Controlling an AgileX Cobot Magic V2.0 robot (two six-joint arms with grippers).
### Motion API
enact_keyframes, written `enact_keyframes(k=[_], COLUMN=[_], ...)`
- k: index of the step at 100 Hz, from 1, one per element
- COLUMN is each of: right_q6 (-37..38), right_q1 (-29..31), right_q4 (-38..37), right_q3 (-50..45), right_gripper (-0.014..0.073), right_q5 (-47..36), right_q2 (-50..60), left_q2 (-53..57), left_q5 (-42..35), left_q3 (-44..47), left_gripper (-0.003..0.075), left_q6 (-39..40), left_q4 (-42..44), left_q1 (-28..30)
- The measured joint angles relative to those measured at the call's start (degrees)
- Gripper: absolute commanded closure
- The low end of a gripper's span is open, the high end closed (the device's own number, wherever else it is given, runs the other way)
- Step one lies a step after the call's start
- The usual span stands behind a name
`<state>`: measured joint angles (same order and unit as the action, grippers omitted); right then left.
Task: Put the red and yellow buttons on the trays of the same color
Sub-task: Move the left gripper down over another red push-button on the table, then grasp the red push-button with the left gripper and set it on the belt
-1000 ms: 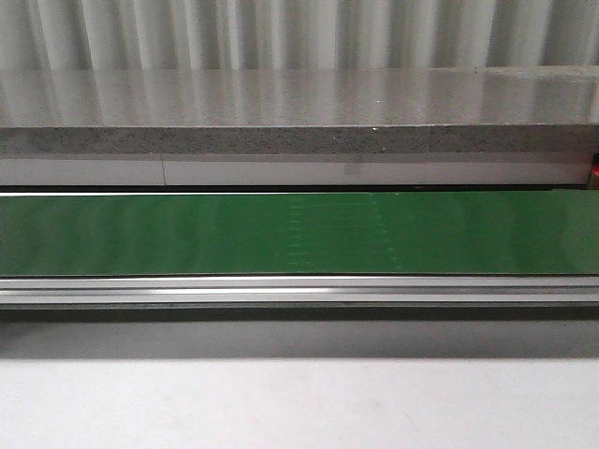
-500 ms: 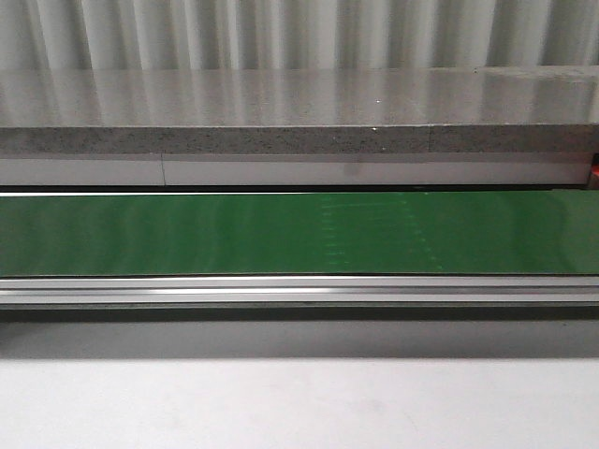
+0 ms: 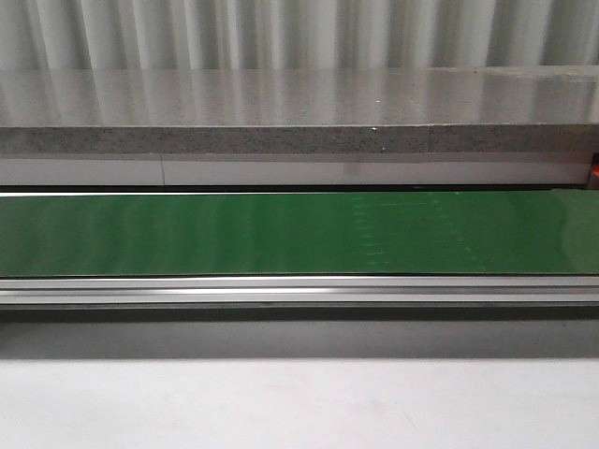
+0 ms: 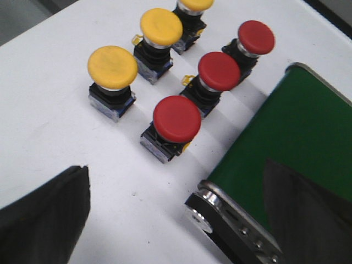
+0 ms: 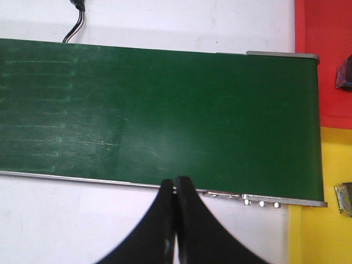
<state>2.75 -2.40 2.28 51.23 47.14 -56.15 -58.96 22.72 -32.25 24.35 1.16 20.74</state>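
Note:
In the left wrist view, three yellow buttons and three red buttons stand in two rows on the white table beside the end of the green belt. My left gripper hangs open above the table just short of the nearest red button, with nothing between its fingers. My right gripper is shut and empty at the belt's near rail. To its side lie the red tray and the yellow tray. The front view shows no gripper, button or tray.
The green belt runs across the front view behind an aluminium rail, with a stone ledge behind it. A dark block shows at the red tray's edge, a metal piece at the yellow tray's edge. A black cable lies beyond the belt.
Faint marks on the belt's surface have shifted to the right in the front view. Nothing else has changed there.

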Motion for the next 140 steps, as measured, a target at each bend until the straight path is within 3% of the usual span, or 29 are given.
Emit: enact_keyframes(k=[48,102,116,140], right_q6=[-0.1,-0.1,-0.1,-0.1], right_q1=[0.0,0.0,0.0,0.0], right_q4=[0.0,0.0,0.0,0.0], right_q3=[0.0,0.0,0.0,0.0], right_gripper=[0.0661,0.0661,0.0661,0.0661], right_q5=[0.1,0.1,0.1,0.1], right_q2=[0.0,0.0,0.0,0.0], left_q2=[-17.3,-27.9,-28.5,-29.0], left_q5=[-1.7,-3.6,-4.1,-4.3], left_q3=[-9.5,-11.8,-11.9,-11.9], left_gripper=[0.0111,0.0115,0.0195,0.0474], left_q6=[0.0,0.0,0.0,0.0], left_q4=[-0.7,-0.7,-0.7,-0.6], left_q1=[0.4,0.4,0.4,0.4])
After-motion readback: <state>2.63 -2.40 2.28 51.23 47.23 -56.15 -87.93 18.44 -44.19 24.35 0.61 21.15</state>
